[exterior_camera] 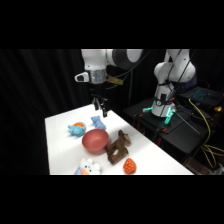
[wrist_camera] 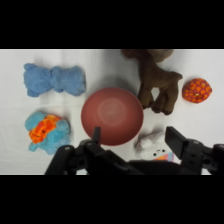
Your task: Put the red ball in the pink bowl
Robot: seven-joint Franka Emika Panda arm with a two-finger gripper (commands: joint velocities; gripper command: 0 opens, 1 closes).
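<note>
The red ball (exterior_camera: 130,165), small and speckled, lies near the table's front edge; in the wrist view the ball (wrist_camera: 196,90) sits at the right, beyond the brown figure. The pink bowl (exterior_camera: 95,141) stands mid-table and looks empty. From the wrist the bowl (wrist_camera: 112,116) lies below and between the fingers. My gripper (exterior_camera: 100,109) hangs high over the bowl and far from the ball. The gripper (wrist_camera: 135,136) is open, its fingers wide apart and holding nothing.
A brown plush moose (exterior_camera: 118,146) stands between bowl and ball. A blue plush (exterior_camera: 97,121) and a blue-and-orange plush (exterior_camera: 76,129) lie behind the bowl. A white plush (exterior_camera: 89,166) sits at the front edge. Dark equipment with cables (exterior_camera: 170,125) stands right of the table.
</note>
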